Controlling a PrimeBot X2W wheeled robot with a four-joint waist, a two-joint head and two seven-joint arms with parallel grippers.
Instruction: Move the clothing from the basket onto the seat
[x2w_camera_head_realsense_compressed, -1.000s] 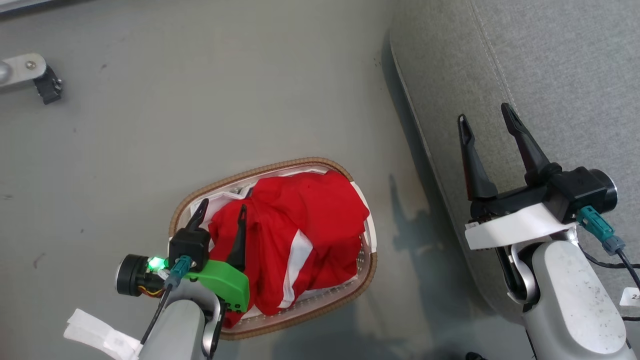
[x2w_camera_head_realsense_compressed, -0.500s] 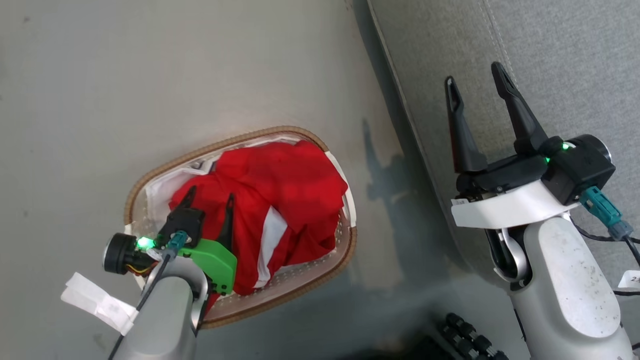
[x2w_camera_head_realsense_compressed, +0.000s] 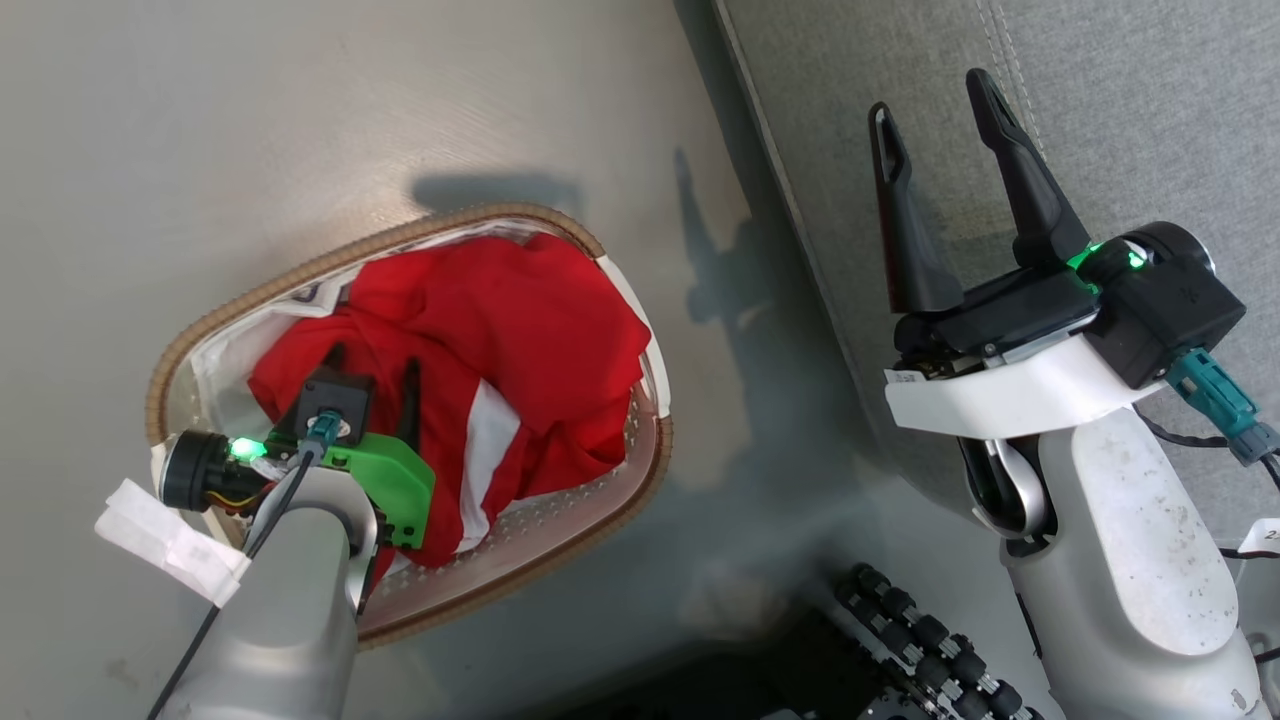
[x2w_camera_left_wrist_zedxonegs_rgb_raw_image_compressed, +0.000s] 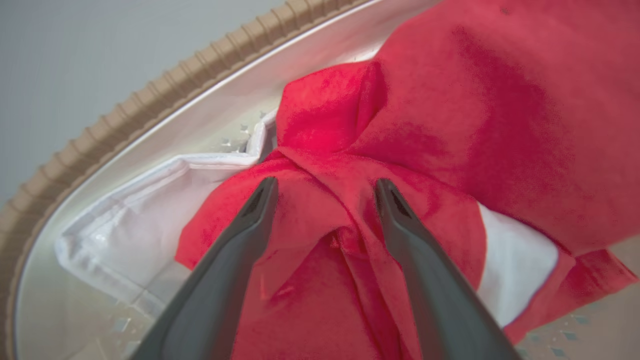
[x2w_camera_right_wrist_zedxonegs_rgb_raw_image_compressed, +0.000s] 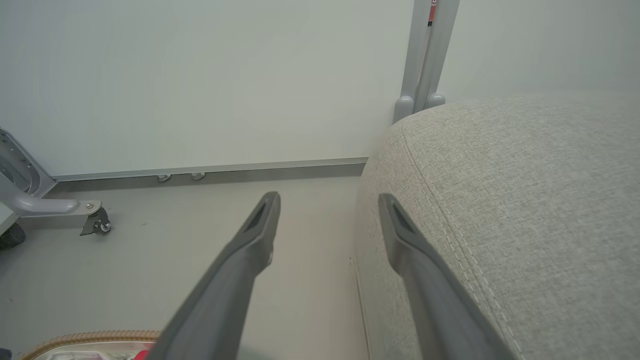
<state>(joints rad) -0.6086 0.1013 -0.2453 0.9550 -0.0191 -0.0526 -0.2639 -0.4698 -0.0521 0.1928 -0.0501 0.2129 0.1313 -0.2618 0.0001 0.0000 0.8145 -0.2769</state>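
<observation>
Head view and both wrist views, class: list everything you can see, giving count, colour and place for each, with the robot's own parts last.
clothing: seemingly two garments, bright red, one with white bands; piled in the basket
basket: one, white with brown woven-look rim; on the floor, left of the seat
liner: one, white; inside the basket, beside the clothing
seat: one, grey woven fabric with stitched seams; right side of the head view
floor: grey; under the basket
wall: pale; behind the seat
frame leg: one, grey metal, with a caster; by the wall
wheel: one, black, ribbed; bottom of the head view
left gripper: one, dark fingers, open; astride a red fold
right gripper: one, dark fingers, open; above the seat's edge
</observation>
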